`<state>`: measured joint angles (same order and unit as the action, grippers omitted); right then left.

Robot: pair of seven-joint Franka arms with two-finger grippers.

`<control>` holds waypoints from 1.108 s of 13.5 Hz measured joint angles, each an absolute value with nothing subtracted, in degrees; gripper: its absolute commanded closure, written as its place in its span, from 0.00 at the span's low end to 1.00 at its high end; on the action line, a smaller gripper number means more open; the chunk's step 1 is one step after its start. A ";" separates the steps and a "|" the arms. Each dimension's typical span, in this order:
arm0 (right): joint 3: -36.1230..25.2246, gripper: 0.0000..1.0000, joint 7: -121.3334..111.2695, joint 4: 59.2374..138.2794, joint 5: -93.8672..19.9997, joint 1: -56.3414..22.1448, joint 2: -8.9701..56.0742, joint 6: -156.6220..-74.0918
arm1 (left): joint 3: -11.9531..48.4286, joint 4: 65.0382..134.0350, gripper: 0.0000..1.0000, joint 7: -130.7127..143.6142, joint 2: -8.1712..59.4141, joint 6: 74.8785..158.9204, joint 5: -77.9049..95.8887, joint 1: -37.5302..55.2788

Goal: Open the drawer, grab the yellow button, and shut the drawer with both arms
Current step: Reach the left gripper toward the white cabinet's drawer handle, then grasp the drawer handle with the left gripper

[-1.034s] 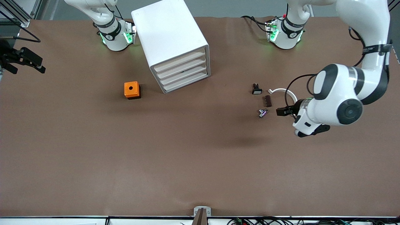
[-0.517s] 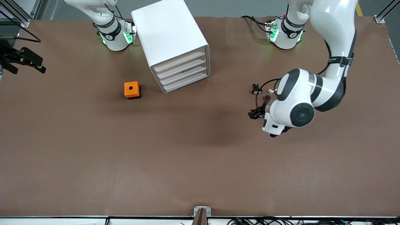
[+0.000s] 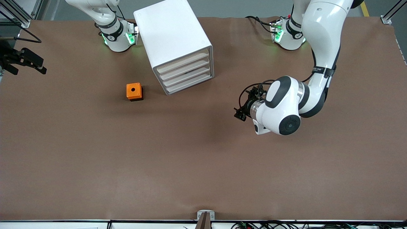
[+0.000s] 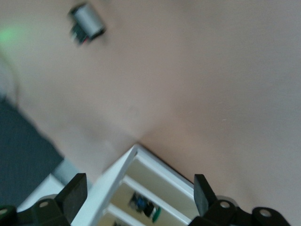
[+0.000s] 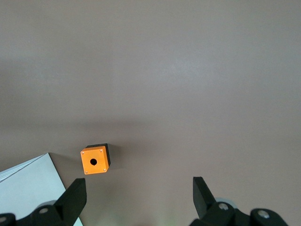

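Note:
The white cabinet (image 3: 173, 35) stands near the robots' bases with all four drawers shut; the uppermost drawer (image 3: 182, 63) is flush with the rest. My left gripper (image 3: 239, 115) hangs open over bare table beside the cabinet, toward the left arm's end, fingers aimed at the drawer fronts. In the left wrist view the left gripper (image 4: 139, 188) frames the cabinet's front (image 4: 155, 188), and a small dark blue and green thing (image 4: 143, 207) shows blurred inside one drawer. The button does not show as such. My right gripper (image 5: 136, 197) is open high above the table, empty and waiting.
An orange cube with a hole (image 3: 134, 91) sits on the table beside the cabinet, toward the right arm's end, also the orange cube (image 5: 94, 160) in the right wrist view. A small grey cylindrical part (image 4: 87, 21) lies on the table. The left arm's elbow (image 3: 286, 108) covers other small parts.
The left arm has swung toward the cabinet, carrying its gripper past the small parts, which its elbow now covers. The right arm has not moved.

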<state>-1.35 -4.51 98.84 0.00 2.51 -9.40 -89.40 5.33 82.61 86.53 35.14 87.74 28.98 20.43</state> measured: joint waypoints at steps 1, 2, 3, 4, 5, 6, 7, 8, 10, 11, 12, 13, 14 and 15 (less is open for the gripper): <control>-1.35 0.00 -4.51 98.84 0.00 2.51 -9.40 -89.38 | 5.33 82.36 0.00 91.22 35.65 85.44 31.28 20.45; -1.35 0.00 -4.51 98.84 0.00 2.51 -9.40 -89.36 | 5.33 82.12 0.00 95.54 36.16 82.76 33.81 20.46; -1.35 0.00 -4.51 98.84 0.00 2.51 -9.40 -89.34 | 5.33 81.98 0.00 99.28 36.62 80.63 36.09 20.48; -1.35 0.00 -4.51 98.84 0.00 2.51 -9.40 -89.32 | 5.34 81.85 0.00 103.29 37.12 78.95 38.17 20.49; -1.35 0.00 -4.51 98.84 0.00 2.51 -9.40 -89.32 | 5.40 81.69 0.00 107.12 37.71 77.65 40.12 20.51; -1.35 0.00 -4.51 98.84 0.00 2.51 -9.40 -89.32 | 5.69 81.59 0.00 110.67 38.37 76.49 41.89 20.52; -1.34 0.00 -4.51 98.84 0.00 2.51 -9.40 -89.31 | 6.10 81.51 0.00 113.92 39.06 75.55 43.49 20.61; -1.34 0.00 -4.51 98.84 0.00 2.51 -9.40 -89.26 | 6.54 81.47 0.00 116.81 39.76 74.93 45.14 20.85; -1.36 0.00 -4.51 98.84 0.00 2.51 -9.40 -89.20 | 6.94 81.38 0.00 121.80 41.05 74.58 48.96 21.68; -1.38 0.00 -4.51 98.84 0.00 2.53 -9.40 -89.17 | 7.01 81.36 0.00 123.83 41.66 74.49 50.71 22.21; -1.41 0.00 -4.51 98.84 0.00 2.55 -9.40 -89.16 | 7.05 81.33 0.00 125.22 42.24 74.41 52.14 22.80; -1.43 0.00 -4.51 98.84 0.00 2.57 -9.40 -89.15 | 7.10 81.32 0.00 126.17 42.76 74.37 53.27 23.55; -1.45 0.00 -4.51 98.84 0.00 2.57 -9.40 -89.15 | 7.12 81.29 0.01 126.62 43.19 74.34 54.11 24.39; -1.45 0.00 -4.51 98.84 0.00 2.57 -9.40 -89.15 | 7.12 81.27 0.24 126.98 43.60 74.33 55.15 25.32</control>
